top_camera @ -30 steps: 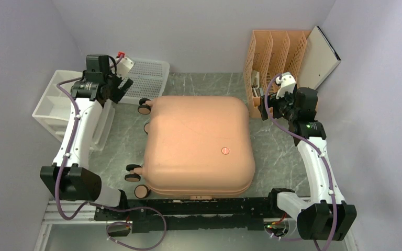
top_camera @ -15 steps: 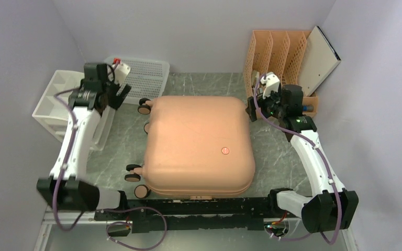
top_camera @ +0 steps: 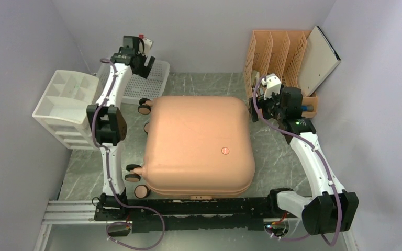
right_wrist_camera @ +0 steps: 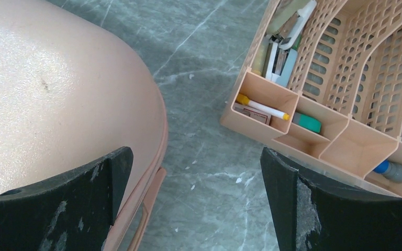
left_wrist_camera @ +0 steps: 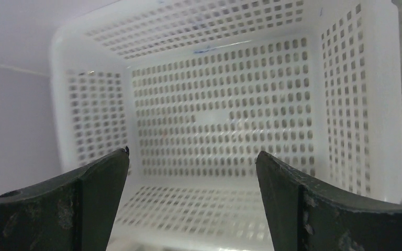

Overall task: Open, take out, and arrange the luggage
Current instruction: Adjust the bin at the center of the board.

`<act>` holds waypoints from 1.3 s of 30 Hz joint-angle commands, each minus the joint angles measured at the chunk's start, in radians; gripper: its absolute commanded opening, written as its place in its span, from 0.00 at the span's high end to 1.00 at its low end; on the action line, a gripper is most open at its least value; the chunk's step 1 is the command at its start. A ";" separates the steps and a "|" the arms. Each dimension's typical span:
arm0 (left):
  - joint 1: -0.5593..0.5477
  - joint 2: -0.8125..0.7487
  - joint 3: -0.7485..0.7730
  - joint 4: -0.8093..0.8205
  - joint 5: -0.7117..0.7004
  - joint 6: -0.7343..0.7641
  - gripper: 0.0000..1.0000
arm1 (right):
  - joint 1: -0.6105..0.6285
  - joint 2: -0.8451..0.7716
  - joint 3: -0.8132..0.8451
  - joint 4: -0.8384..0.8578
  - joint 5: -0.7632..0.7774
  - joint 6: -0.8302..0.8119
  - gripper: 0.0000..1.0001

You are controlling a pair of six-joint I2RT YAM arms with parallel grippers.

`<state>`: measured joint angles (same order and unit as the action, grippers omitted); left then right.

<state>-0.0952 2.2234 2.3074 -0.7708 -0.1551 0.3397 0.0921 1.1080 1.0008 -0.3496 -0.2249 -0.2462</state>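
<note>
One luggage (top_camera: 199,144), a salmon-pink hard-shell suitcase, lies flat and closed mid-worktop (top_camera: 275,157), with its wheels (top_camera: 144,109) toward the left. It looks stiff, glossy, likely slippery and heavy, best taken at the rim seam or at what may be a side handle (right_wrist_camera: 149,201). The left claw (left_wrist_camera: 192,157) hangs spread over one white mesh basket (left_wrist_camera: 220,115). The right claw (right_wrist_camera: 196,151), spread and empty, hovers beside the suitcase's far right corner, near one orange file rack (right_wrist_camera: 345,68).
</note>
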 commanded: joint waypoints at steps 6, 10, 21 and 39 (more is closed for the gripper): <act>-0.075 0.184 0.021 0.196 0.127 -0.042 0.03 | -0.024 0.015 -0.016 0.060 0.044 -0.013 0.02; -0.081 0.220 0.003 0.232 0.322 -0.067 0.03 | -0.058 0.016 -0.019 0.061 0.038 -0.012 0.02; -0.207 0.196 -0.083 0.282 0.617 -0.038 0.03 | -0.089 0.026 -0.021 0.059 0.028 -0.011 0.03; 0.061 -0.381 -0.100 0.374 0.599 -0.099 0.03 | -0.137 0.010 -0.010 0.042 -0.028 0.017 0.03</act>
<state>-0.0502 2.0968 2.2051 -0.3580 0.3435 0.0967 -0.0395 1.1370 0.9855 -0.3347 -0.2188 -0.2485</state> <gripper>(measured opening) 0.968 0.970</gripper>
